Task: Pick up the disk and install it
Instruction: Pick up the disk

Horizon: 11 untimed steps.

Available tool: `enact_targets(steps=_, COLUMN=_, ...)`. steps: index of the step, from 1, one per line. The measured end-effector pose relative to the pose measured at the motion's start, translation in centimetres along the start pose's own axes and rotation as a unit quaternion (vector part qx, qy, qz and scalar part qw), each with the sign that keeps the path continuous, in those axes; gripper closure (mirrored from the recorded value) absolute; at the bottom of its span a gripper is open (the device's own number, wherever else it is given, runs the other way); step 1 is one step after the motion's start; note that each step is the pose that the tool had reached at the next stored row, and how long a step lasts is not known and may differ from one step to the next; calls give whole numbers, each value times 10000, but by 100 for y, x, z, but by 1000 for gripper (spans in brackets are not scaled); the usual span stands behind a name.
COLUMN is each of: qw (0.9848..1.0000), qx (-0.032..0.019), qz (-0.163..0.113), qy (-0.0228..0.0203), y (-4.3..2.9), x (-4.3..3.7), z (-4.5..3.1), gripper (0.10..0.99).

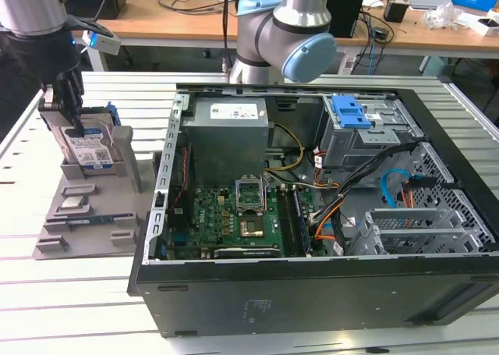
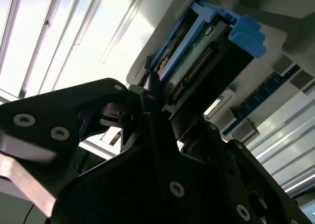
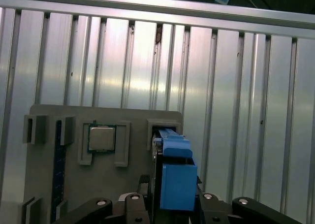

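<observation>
While the disk stands on edge, slotted in the grey holder at the exterior view's left, the gripper straddles its top edge; clamped or not, can't tell. Bare bench borders the holder.

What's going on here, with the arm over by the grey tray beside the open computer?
A single robot arm's gripper is at the top edge of the disk, a flat silver hard drive in a blue plastic carrier. The disk stands upright in a slot of the grey plastic parts holder at the exterior view's left, not yet installed. The open black computer case lies beside the holder on the slatted aluminium table.
</observation>
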<state>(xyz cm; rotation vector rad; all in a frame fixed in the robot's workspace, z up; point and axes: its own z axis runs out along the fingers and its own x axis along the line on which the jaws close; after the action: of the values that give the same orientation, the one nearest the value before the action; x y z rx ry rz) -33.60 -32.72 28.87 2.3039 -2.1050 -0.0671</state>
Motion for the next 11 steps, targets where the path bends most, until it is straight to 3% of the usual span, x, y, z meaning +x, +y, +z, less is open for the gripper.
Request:
enact_targets(steps=1, qw=10000, qx=0, qz=0, qy=1, y=0, x=0, z=0, gripper=718)
enact_targets(steps=11, qw=10000, qx=1, qz=0, qy=1, y=-2, x=0, z=0, gripper=718)
